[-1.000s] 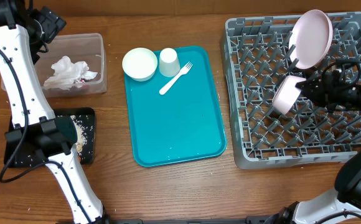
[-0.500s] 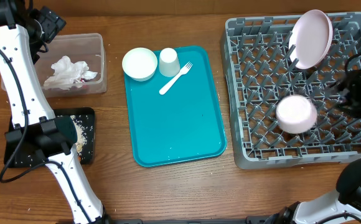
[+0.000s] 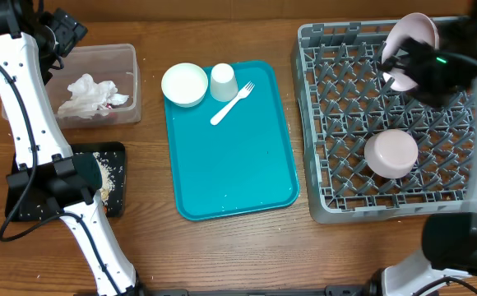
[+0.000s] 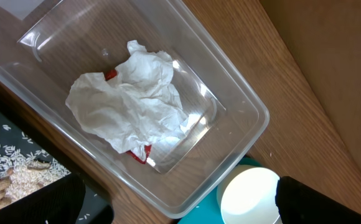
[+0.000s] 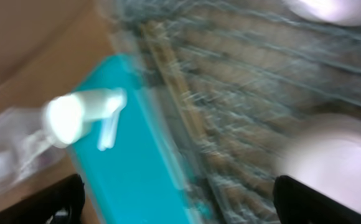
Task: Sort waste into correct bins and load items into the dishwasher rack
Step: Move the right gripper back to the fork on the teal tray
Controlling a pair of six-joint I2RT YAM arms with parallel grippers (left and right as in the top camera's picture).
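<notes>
Where the rack stands (grey), a bowl rests inside

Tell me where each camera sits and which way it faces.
Overhead: fixed above table, looking straight down on clear tub, teal tray, rack; left arm, right arm show.
Left wrist: over the tub, looking down at napkins; left claw fingers at bottom corners.
Right wrist: blurred, angled over rack toward tray; right claw fingers at bottom corners.
Shared: overhead and left wrist both show the white bowl.
</notes>
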